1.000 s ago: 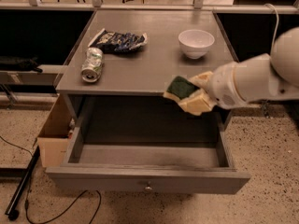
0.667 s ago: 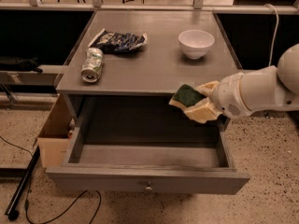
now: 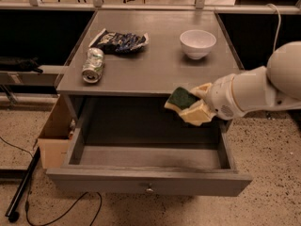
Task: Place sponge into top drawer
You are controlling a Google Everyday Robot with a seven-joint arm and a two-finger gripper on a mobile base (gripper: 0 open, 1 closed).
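A bowl (image 3: 197,42), can (image 3: 93,64) and bag (image 3: 120,40) sit on the bench (image 3: 155,74); mid-right, the pincer (image 3: 195,105) grips the sponge (image 3: 179,98) above the open top drawer (image 3: 141,181)

One camera view only, set high before the cabinet and looking obliquely down onto its front. It stands near enough that the worktop (image 3: 155,65) and the open top drawer (image 3: 103,181) fill most of the frame, with floor (image 3: 273,154) at the margins. The gripper (image 3: 190,108), jaws clasped on the sponge (image 3: 179,98), sits right of centre, over the drawer.
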